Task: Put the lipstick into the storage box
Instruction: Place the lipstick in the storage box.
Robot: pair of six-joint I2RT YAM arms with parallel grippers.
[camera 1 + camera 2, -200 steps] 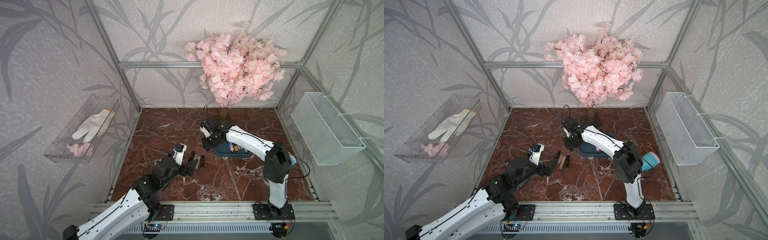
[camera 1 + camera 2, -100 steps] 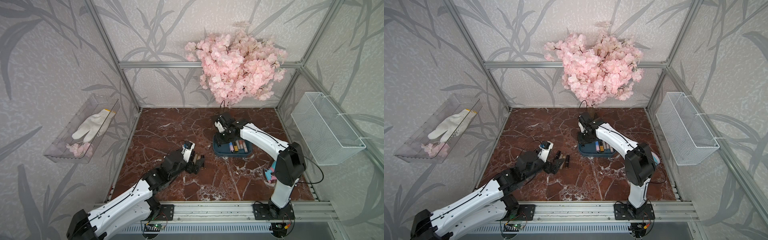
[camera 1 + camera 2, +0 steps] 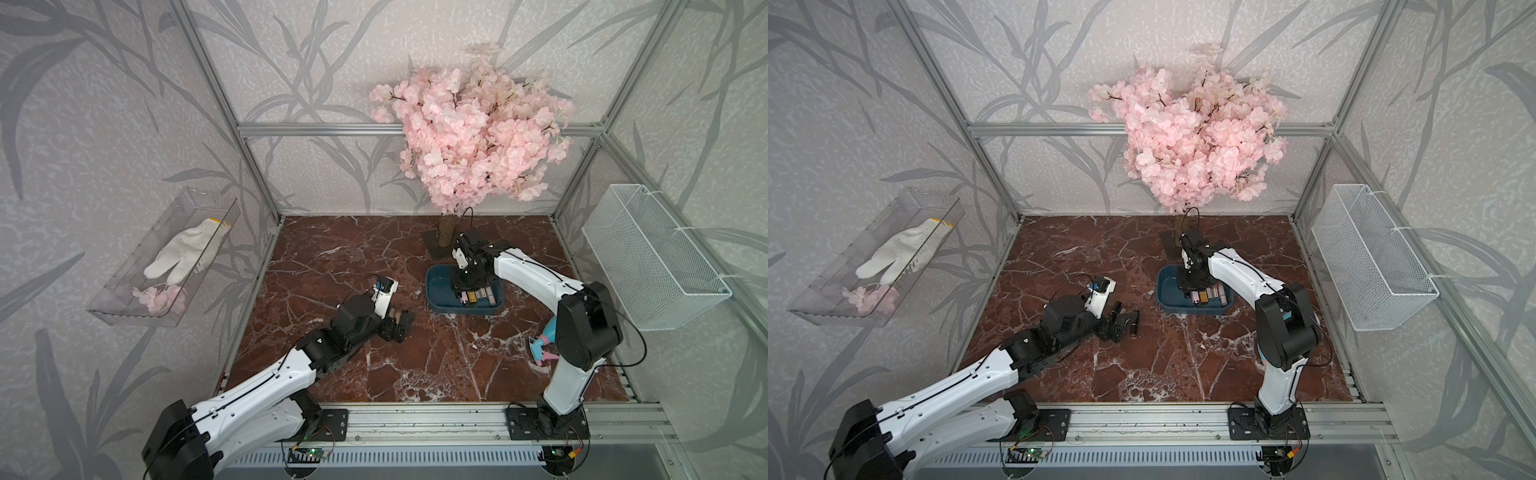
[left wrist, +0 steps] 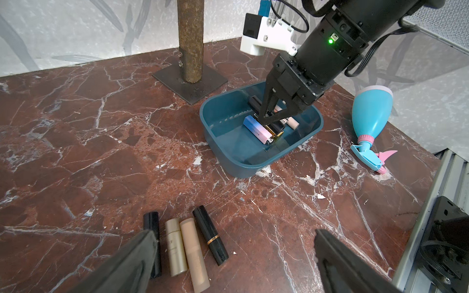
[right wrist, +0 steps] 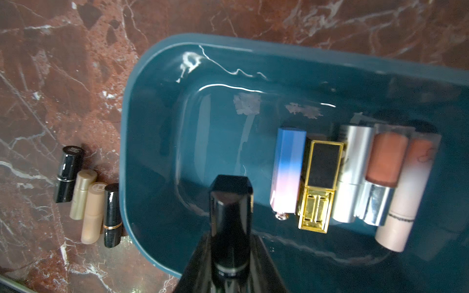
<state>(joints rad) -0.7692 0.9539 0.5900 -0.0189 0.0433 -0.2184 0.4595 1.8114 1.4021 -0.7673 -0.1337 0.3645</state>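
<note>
The job is a little past halfway, by the look of it. Five lipsticks already lie side by side in the right part of the storage box [image 5: 142, 106]: a blue-and-pink lipstick [image 5: 286, 172], a gold-framed lipstick [image 5: 319, 182], a silver lipstick [image 5: 351, 172], a coral lipstick [image 5: 385, 165] and a pale pink lipstick [image 5: 408, 192]. A sixth is on its way in. The right pincer [image 4: 267, 118] is clamped on a black lipstick [image 5: 229, 210] and reaches down inside the box walls, just left of the blue-and-pink one, over the bare part of the floor. Whether the tube touches the floor cannot be told, and it has not been let go. The box sits on the desk [image 3: 332, 249], right of centre and toward the far side. Four more wait on the desk, left of the box and nearer, packed in a row: a plain black tube [image 4: 152, 243], a gold tube [image 4: 175, 246], a beige tube [image 4: 194, 253] and a black tube with a gold band [image 4: 210, 236]. The left pincer [image 4: 234, 233] is spread wide and empty, well above the near end of that row, so one of these looks to be the next pick. What is left, then, is the release of the held tube and four more trips.
</note>
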